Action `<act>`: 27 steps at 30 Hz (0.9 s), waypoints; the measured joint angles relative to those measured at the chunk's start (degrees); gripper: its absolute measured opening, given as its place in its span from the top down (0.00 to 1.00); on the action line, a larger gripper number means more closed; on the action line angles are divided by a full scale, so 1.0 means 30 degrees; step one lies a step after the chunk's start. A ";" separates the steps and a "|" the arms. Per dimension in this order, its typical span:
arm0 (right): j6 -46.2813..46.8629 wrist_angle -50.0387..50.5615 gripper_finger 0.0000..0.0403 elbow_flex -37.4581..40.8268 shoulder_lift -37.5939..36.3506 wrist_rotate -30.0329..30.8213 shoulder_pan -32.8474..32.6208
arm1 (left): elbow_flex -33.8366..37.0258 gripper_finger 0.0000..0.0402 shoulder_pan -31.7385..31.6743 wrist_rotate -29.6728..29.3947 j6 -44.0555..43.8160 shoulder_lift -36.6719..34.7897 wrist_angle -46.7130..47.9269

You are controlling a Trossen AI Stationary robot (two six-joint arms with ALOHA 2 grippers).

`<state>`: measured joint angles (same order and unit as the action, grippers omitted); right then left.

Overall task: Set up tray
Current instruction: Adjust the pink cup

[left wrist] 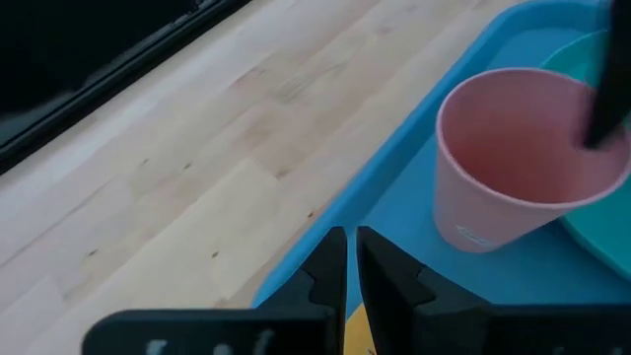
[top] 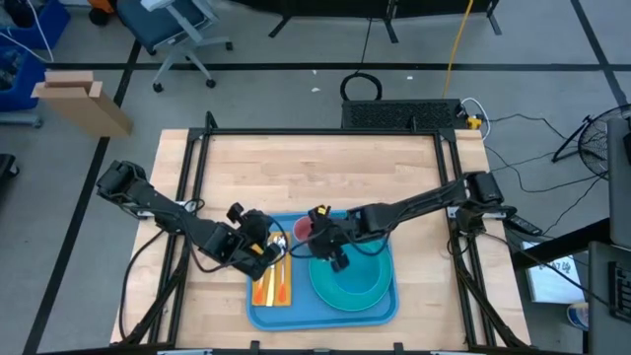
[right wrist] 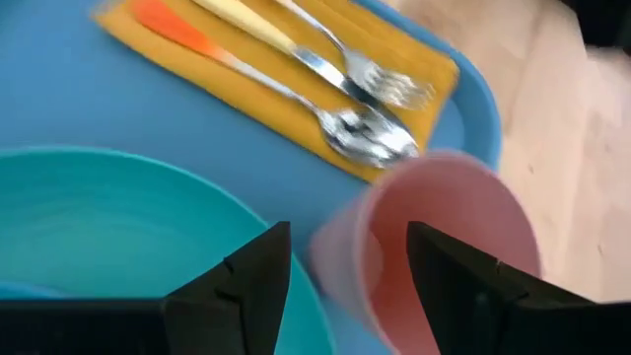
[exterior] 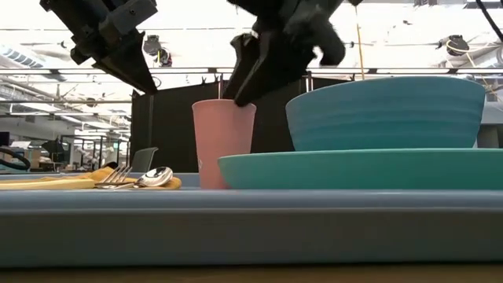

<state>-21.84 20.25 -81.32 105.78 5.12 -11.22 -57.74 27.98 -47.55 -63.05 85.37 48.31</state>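
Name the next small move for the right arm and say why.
Probably close the right gripper on the pink cup. The cup stands upright on the tray beside the teal plate, and the fingers look spread around its rim, so it seems about to be gripped.

No text, label, brand, number or sign can be read anywhere in these views.

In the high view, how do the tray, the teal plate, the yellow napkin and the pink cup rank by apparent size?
Largest to smallest:
1. tray
2. teal plate
3. yellow napkin
4. pink cup, partly hidden by the right arm, but clearly the smallest.
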 joint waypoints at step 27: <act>0.0601 0.0409 0.66 -0.0699 0.1778 -0.1806 0.1115 | 0.0000 0.92 0.0201 -0.0161 0.0130 0.0000 -0.0035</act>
<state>-20.04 21.48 -83.42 111.12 -0.30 -7.88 -57.74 28.58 -48.03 -62.66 85.36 48.21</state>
